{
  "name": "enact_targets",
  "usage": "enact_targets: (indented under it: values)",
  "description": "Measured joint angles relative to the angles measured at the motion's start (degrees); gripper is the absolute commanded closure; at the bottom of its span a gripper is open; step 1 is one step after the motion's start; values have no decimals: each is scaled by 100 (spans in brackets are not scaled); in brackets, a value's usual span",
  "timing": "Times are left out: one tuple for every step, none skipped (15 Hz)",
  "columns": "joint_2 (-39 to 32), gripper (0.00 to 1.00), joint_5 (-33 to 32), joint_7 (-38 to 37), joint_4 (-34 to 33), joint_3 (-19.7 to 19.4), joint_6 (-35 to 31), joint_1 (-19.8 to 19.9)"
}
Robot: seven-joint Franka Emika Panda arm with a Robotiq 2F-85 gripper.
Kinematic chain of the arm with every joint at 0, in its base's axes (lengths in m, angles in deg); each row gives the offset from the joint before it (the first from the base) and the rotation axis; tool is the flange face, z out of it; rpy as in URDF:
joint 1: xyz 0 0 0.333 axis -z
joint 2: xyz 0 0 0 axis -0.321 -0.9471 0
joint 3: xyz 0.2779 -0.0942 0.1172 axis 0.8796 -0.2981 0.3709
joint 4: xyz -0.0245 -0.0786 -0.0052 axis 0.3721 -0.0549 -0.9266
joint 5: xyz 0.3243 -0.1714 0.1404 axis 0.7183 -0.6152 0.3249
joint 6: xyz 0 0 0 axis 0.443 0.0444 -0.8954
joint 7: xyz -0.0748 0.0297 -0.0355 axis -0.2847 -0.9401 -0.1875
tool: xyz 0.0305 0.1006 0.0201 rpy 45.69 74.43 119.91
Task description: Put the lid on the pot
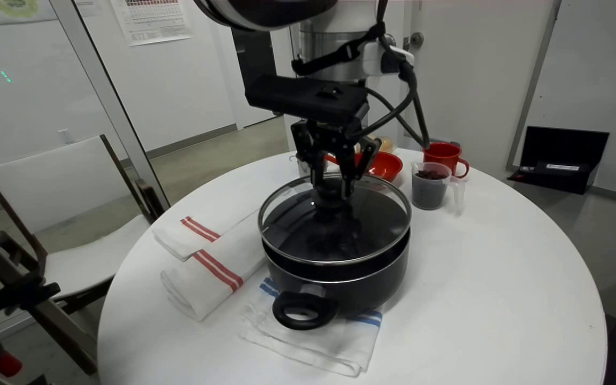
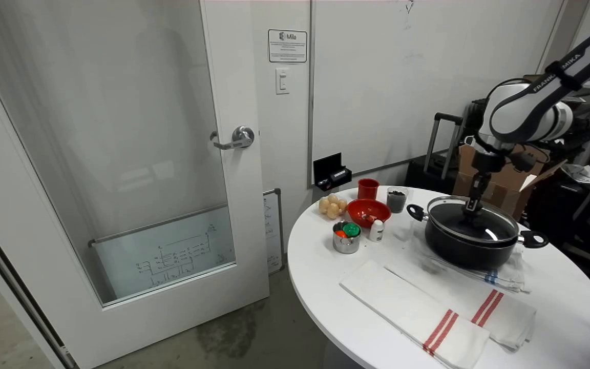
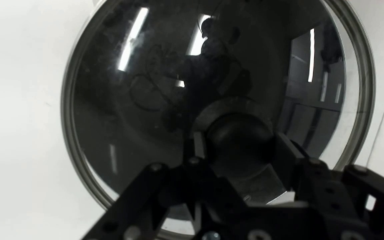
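The lid [image 1: 292, 235] is round clear glass with a metal rim and a black knob [image 3: 240, 133]. It also shows in an exterior view [image 2: 446, 218] and fills much of the wrist view [image 3: 138, 100]. My gripper [image 1: 332, 187] is shut on the knob, one finger on each side; it also shows in the wrist view [image 3: 238, 148]. The lid is over the black pot [image 1: 361, 297], which also shows in an exterior view [image 2: 464, 253]. A dark gap shows between lid rim and pot rim at the handle side. I cannot tell whether they touch elsewhere.
The pot stands on a blue-striped towel [image 1: 313, 347]. Red-striped towels [image 1: 217, 272] lie beside it. A red bowl [image 2: 369, 210], red mug [image 2: 368, 189], measuring cup [image 1: 430, 187], metal cup [image 2: 346, 243], white bottle [image 2: 376, 231] and round tan items [image 2: 332, 206] stand on the round white table [image 1: 500, 299].
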Motion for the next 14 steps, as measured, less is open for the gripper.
enact_targets:
  values:
    - [-30, 75, 0, 0, -28, 0, 0, 2]
    - [-61, 75, 0, 0, -56, 0, 0, 5]
    - [-87, 75, 0, 0, -80, 0, 0, 9]
    - [-111, 75, 0, 0, -103, 0, 0, 14]
    - [-130, 75, 0, 0, -119, 0, 0, 22]
    - [-147, 75, 0, 0, -133, -1, 0, 33]
    - [-166, 75, 0, 0, -149, -1, 0, 44]
    - [-187, 75, 0, 0, -167, -1, 0, 57]
    - [-204, 75, 1, 0, -181, -1, 0, 70]
    - [-213, 75, 3, 0, -187, -1, 0, 83]
    - [-217, 75, 6, 0, -187, -1, 0, 96]
    - [-219, 75, 8, 0, -187, -1, 0, 108]
    - [-220, 75, 8, 0, -187, -1, 0, 116]
    - [-222, 75, 9, 0, -187, -1, 0, 120]
